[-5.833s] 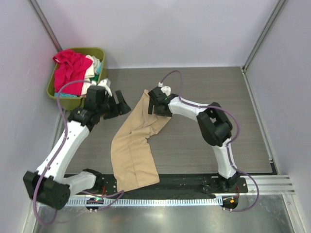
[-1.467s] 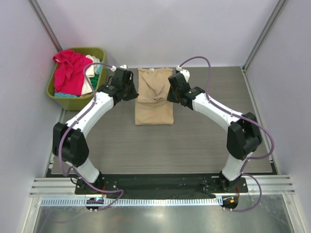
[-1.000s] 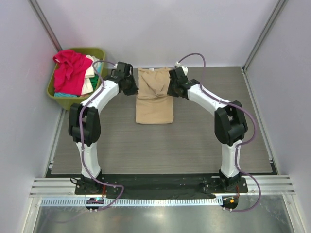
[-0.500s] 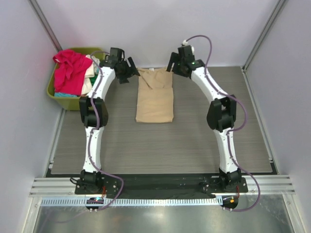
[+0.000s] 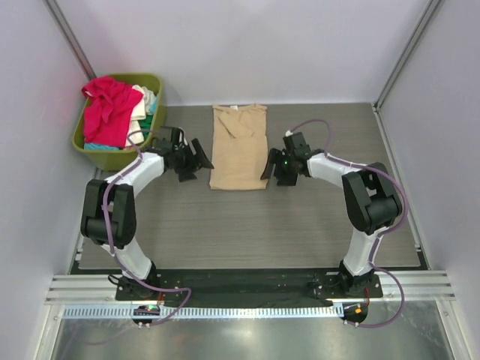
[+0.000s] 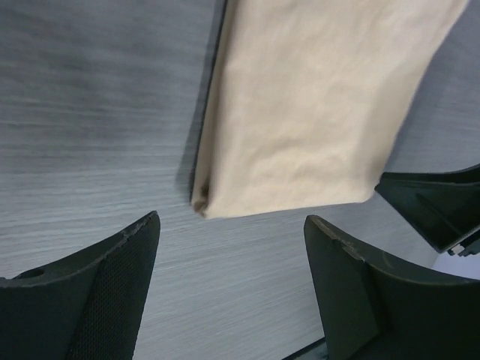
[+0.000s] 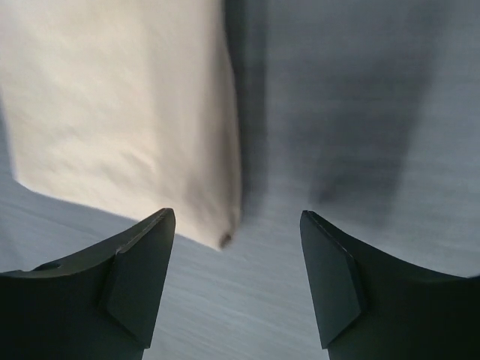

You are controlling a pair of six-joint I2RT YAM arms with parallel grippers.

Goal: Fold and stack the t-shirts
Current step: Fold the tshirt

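My left gripper [image 5: 199,161] and right gripper [image 5: 268,166] are wide open and empty, either side of the folded tan t-shirt [image 5: 238,146]. It's light, floppy stuff, so I'd pinch its near corners through every layer.

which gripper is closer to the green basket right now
Left. The left gripper is by the left edge of the tan shirt, on the basket side. The right gripper is beyond the shirt, at its right edge.
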